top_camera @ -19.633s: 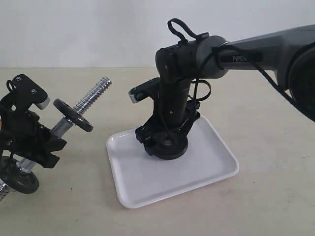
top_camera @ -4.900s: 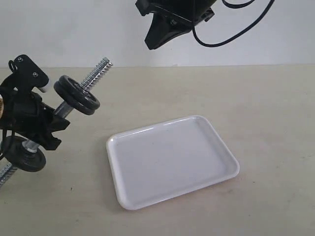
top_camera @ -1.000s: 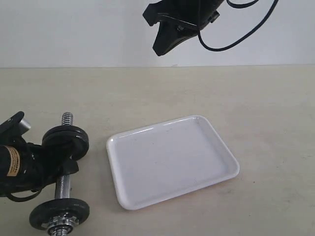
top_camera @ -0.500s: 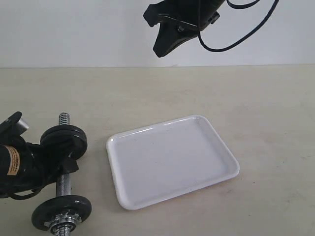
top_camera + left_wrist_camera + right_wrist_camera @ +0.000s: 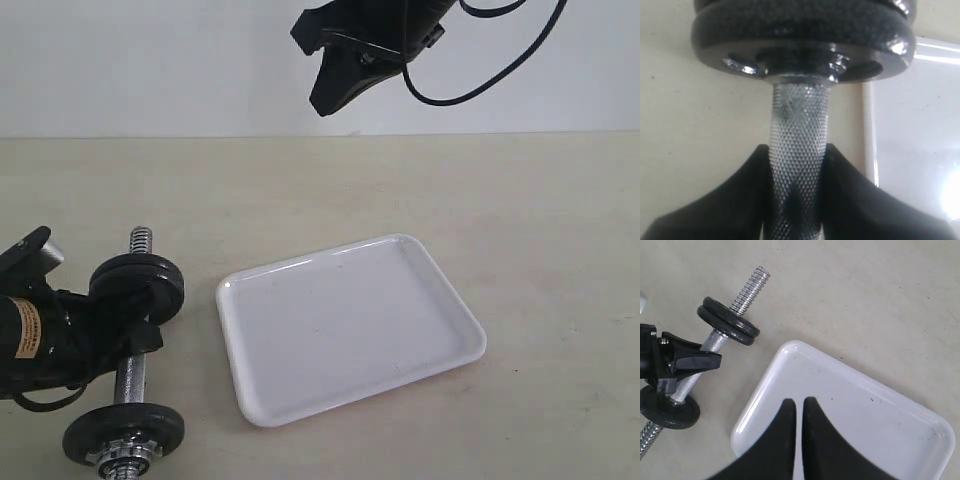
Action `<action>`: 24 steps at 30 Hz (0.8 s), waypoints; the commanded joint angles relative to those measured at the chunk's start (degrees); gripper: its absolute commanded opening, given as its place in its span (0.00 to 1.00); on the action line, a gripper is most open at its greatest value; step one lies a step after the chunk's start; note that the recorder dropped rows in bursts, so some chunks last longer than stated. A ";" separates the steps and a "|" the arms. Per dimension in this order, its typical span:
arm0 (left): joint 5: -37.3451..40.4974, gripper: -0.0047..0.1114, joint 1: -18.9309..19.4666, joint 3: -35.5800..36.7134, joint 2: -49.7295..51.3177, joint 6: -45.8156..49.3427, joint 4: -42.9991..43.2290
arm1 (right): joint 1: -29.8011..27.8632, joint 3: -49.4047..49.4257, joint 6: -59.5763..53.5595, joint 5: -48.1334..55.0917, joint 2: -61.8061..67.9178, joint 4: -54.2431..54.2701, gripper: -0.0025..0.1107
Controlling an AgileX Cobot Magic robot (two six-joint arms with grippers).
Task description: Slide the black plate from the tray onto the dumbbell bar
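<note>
Plate (image 5: 732,315): matte black, round, raised rim, on bar (image 5: 799,115), flush against second disc (image 5: 720,328). Left gripper (image 5: 797,155) clamped on bar's knurled middle. Right gripper (image 5: 800,407) fingers together, empty, above tray (image 5: 350,330).

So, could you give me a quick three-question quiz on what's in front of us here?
1. True or false: the right gripper hovering above the tray is open.
2. What does the left gripper clamp? A the tray; B the dumbbell bar; C nothing.
3. How many black discs sit on the bar?
Key: 1 false, its jaws are shut; 2 B; 3 three, two stacked at one end and one at the other.
</note>
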 commanded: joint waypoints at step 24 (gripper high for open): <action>-11.36 0.52 -0.34 -1.85 -2.82 -1.31 3.48 | -0.12 -0.34 -3.73 0.34 -0.65 3.66 0.02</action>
